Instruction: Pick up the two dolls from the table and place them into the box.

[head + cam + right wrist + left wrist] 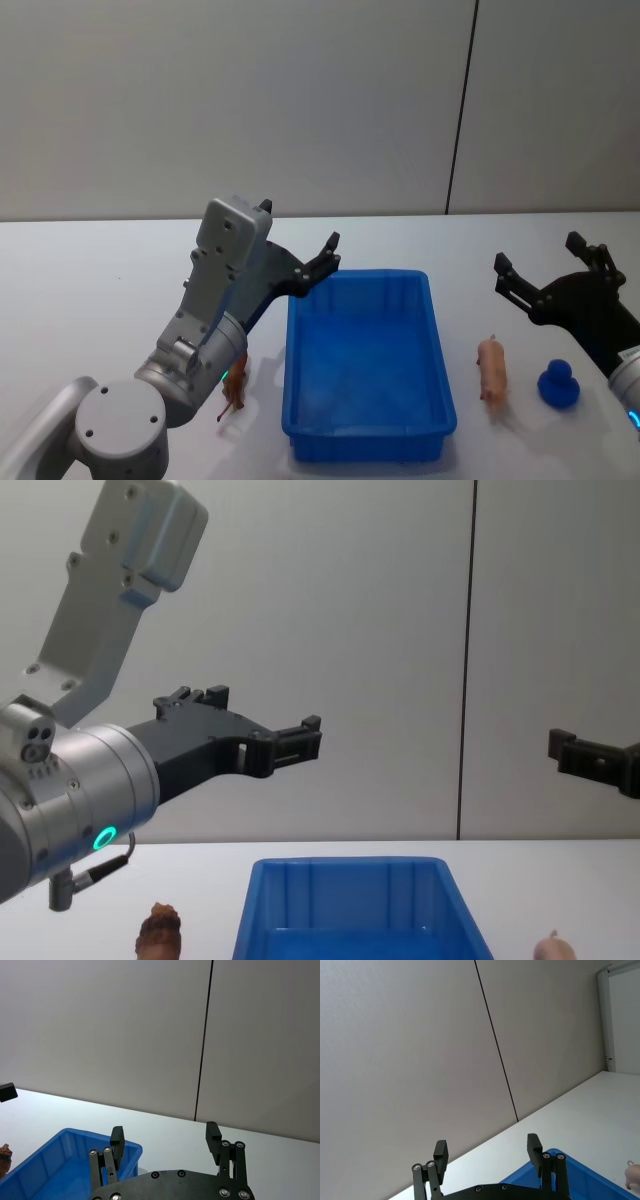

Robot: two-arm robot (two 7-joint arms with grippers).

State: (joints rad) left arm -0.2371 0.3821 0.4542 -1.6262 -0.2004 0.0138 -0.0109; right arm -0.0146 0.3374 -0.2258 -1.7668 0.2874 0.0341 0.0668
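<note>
Hovering above the table [90, 290], the left gripper [298, 232] reaches forward near the far left corner of the box [441, 385], its fingers spread and empty. The brown doll [234, 388] stands on the table below the arm, just beside the box's left wall. The right gripper [538, 255] is raised to the right of the box, also spread and empty. The pink pig [491, 368] lies below it, between the box and a small blue toy [559, 383], possibly a duck.
</note>
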